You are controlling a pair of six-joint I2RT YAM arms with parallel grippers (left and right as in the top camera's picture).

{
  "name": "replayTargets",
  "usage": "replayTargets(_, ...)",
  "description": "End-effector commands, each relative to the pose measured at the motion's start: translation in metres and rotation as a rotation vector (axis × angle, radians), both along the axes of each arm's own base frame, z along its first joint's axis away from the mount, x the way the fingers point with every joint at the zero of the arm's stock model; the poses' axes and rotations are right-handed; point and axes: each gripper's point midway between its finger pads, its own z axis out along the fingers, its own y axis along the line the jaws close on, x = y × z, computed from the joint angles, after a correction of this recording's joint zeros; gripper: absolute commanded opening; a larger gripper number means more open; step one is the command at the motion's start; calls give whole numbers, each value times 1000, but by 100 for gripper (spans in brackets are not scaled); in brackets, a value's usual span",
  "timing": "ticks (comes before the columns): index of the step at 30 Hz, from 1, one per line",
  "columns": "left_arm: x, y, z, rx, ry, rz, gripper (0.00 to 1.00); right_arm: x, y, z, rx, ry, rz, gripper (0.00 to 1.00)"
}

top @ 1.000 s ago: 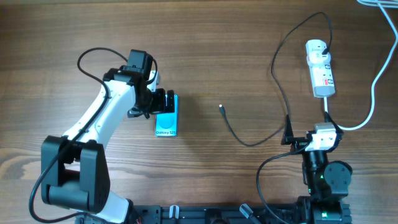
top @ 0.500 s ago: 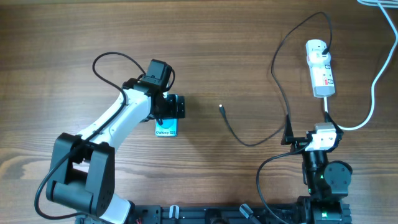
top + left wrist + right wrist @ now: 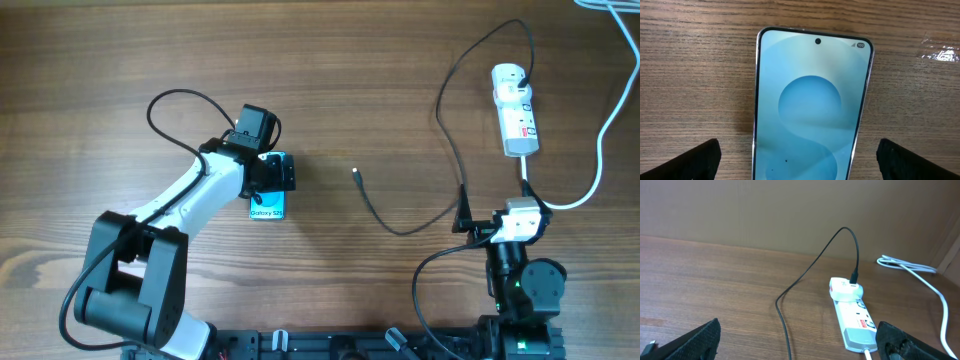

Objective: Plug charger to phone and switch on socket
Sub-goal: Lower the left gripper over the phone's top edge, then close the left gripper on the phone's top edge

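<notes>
The phone (image 3: 267,207) lies flat at centre left, cyan screen up; only its "Galaxy S25" end shows under my left gripper (image 3: 272,172). In the left wrist view the phone (image 3: 812,95) lies between the two open fingers of the left gripper (image 3: 799,157), which straddle it without touching. The charger's metal tip (image 3: 355,173) lies loose on the table, right of the phone. Its black cable (image 3: 441,110) loops to a plug in the white socket (image 3: 516,112). My right gripper (image 3: 512,222) is open and empty near its base, facing the socket (image 3: 854,316).
A thick white lead (image 3: 600,140) runs from the socket's near end off the top right; it also shows in the right wrist view (image 3: 920,275). The black cable (image 3: 786,325) crosses the table between the right fingers. A brown wall stands behind the table.
My left arm has come down, and its gripper still sits over the phone's upper part. The phone, the charger and the right arm have not moved.
</notes>
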Motion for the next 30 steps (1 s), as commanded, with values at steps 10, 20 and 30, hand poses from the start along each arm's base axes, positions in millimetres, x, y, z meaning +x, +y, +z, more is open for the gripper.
replayTargets(10, -3, -2, -18, 40, 28, -122, 100, 0, -3, 1, 17, -4, -18, 100)
replayTargets(20, -18, -21, -37, -71, 125, -146, 100, 0, -3, 1, 17, -4, -18, 100)
replayTargets(30, -23, -20, -38, -73, 146, -147, 100, 0, -3, 1, 17, -4, -18, 100)
